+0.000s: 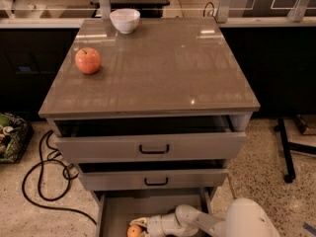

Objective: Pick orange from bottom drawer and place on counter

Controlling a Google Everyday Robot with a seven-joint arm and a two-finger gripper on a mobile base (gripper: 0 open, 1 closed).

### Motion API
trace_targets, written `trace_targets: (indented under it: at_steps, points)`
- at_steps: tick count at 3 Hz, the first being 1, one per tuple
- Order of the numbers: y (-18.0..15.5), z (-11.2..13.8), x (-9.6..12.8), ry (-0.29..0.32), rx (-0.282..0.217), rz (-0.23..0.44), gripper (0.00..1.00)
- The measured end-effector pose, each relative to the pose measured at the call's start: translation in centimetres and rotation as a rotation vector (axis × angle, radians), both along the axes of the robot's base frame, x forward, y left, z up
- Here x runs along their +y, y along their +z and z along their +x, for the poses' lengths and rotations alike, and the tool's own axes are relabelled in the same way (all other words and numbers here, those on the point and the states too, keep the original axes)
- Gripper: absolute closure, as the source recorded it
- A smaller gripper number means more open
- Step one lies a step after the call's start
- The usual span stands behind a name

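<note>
The orange (134, 231) lies on the grey floor of the pulled-out bottom drawer (116, 211), at the bottom edge of the camera view. My gripper (138, 227) reaches into that drawer from the right on a white arm, and its fingers stand on either side of the orange. The glossy grey-brown counter (163, 68) tops the cabinet above.
A red-orange apple (88, 60) sits at the counter's left and a white bowl (125, 19) at its far edge. The two upper drawers (153, 147) stand slightly pulled out. Black cables (44, 181) lie on the floor at the left. A black stand leg (286, 147) is at the right.
</note>
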State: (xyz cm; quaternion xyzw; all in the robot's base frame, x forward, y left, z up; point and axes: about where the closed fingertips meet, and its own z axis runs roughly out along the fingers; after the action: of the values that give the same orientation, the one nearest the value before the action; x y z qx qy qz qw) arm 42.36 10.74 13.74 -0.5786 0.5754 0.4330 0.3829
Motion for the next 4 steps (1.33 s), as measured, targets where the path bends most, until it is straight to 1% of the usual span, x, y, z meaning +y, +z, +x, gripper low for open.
trace_targets:
  at_steps: [1, 2, 3, 4]
  points:
    - [0.0, -0.2, 0.2, 0.003, 0.002, 0.002, 1.0]
    - [0.8, -0.6, 0.0, 0.002, -0.006, 0.007, 1.0]
    - [3.1, -1.7, -1.0, -0.008, -0.028, 0.008, 1.0]
    - [8.1, -3.5, -3.0, -0.031, -0.078, 0.014, 1.0]
